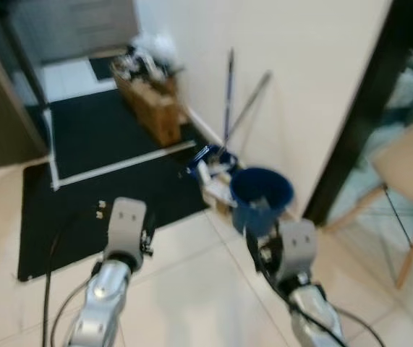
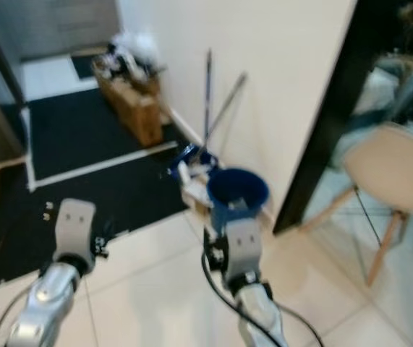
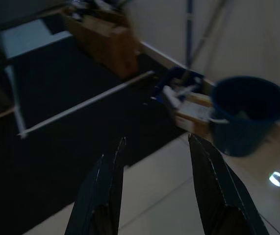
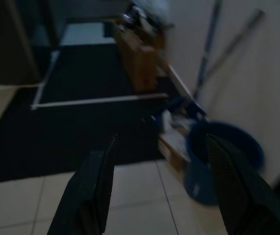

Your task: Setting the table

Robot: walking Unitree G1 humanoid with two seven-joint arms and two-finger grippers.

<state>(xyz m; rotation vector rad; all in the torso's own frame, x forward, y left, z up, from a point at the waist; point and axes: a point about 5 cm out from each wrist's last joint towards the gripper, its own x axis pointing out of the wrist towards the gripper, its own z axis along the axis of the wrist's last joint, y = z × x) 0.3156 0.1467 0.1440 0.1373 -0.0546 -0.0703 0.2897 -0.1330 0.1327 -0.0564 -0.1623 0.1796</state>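
No tableware or table is in view. Both silver arms reach forward over a pale tiled floor. My left gripper (image 3: pixel 155 142) is open, its two black fingers spread with nothing between them, over the edge of a black mat (image 1: pixel 112 181). My right gripper (image 4: pixel 160 139) is also open and empty, pointing toward a blue bucket (image 1: pixel 261 195) by the wall. The left wrist (image 1: pixel 125 228) and right wrist (image 1: pixel 293 249) appear low in the eye views.
A brown cardboard box (image 1: pixel 152 101) of clutter stands against the white wall. Two mop handles (image 1: pixel 229 94) lean there above a small box (image 1: pixel 217 189). A dark door frame (image 1: pixel 358 108) and a beige chair (image 1: pixel 409 173) are on the right.
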